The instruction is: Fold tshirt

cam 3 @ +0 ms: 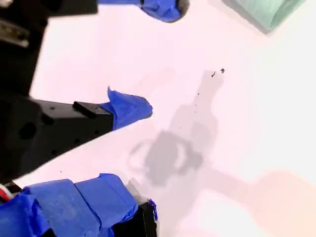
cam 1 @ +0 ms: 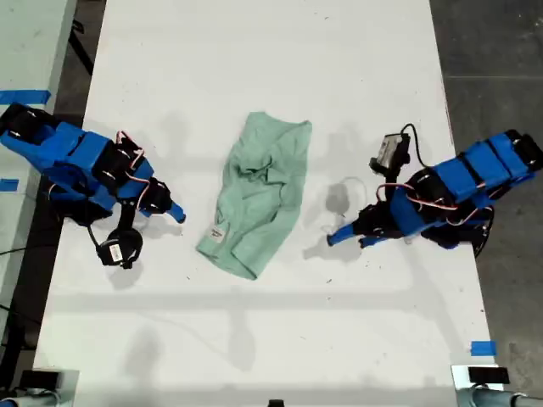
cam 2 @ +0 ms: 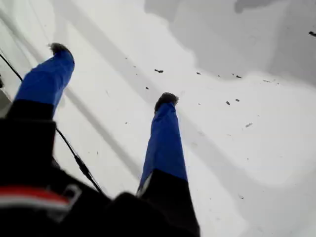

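Note:
The tshirt (cam 1: 259, 195) lies crumpled and partly folded in the middle of the white table (cam 1: 271, 68), its white label (cam 1: 217, 233) facing up. Two blue arms flank it. One arm's gripper (cam 1: 174, 214) rests just off the shirt toward the exterior view's left. The other arm's gripper (cam 1: 339, 236) rests toward the exterior view's right. The wrist views do not settle which arm is which. My first gripper (cam 2: 113, 73) is open over bare table. My second gripper (cam 3: 163, 58) is open too, with a tshirt (cam 3: 266, 12) corner a short way beyond its fingertips.
Small dark specks (cam 3: 217, 73) dot the table near my second gripper. Blue tape marks (cam 1: 482, 348) sit by the table's near corner at the exterior view's right. Dark floor (cam 1: 492, 51) borders the table on that side. A thin black cable (cam 2: 74, 158) runs under my first gripper.

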Action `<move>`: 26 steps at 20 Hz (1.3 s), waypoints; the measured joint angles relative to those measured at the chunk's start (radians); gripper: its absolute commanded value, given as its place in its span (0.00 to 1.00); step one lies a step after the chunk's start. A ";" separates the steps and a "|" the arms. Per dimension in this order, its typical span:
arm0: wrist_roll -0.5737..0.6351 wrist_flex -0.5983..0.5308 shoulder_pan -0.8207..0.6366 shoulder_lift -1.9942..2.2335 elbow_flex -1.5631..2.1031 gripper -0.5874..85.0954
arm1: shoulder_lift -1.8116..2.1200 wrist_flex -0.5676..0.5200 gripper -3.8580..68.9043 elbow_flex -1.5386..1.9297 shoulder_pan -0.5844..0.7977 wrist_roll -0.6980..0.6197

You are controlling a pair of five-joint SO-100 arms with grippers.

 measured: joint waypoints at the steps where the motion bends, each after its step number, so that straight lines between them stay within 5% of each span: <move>1: 0.002 -0.002 0.000 -0.009 0.002 0.29 | -0.048 0.000 0.49 -0.028 0.003 -0.018; 6: 0.201 -0.064 -0.074 -0.278 -0.222 0.30 | -0.528 -0.028 0.50 -0.431 0.087 -0.206; 10: 0.357 -0.221 -0.138 -0.548 -0.377 0.30 | -0.971 -0.012 0.50 -0.893 0.130 -0.331; 16: 0.379 -0.356 -0.150 -0.818 -0.420 0.28 | -1.430 0.021 0.50 -1.356 0.143 -0.393; 19: 0.367 -0.417 -0.150 -0.893 -0.459 0.17 | -1.508 -0.035 0.48 -1.376 0.156 -0.394; 21: 0.356 -0.476 -0.150 -0.923 -0.471 0.03 | -1.554 -0.087 0.33 -1.422 0.164 -0.394; 23: 0.328 -0.523 -0.150 -0.930 -0.485 0.01 | -1.592 -0.152 0.04 -1.451 0.167 -0.379; 26: 0.298 -0.535 -0.135 -0.948 -0.503 0.01 | -1.611 -0.169 0.04 -1.453 0.163 -0.339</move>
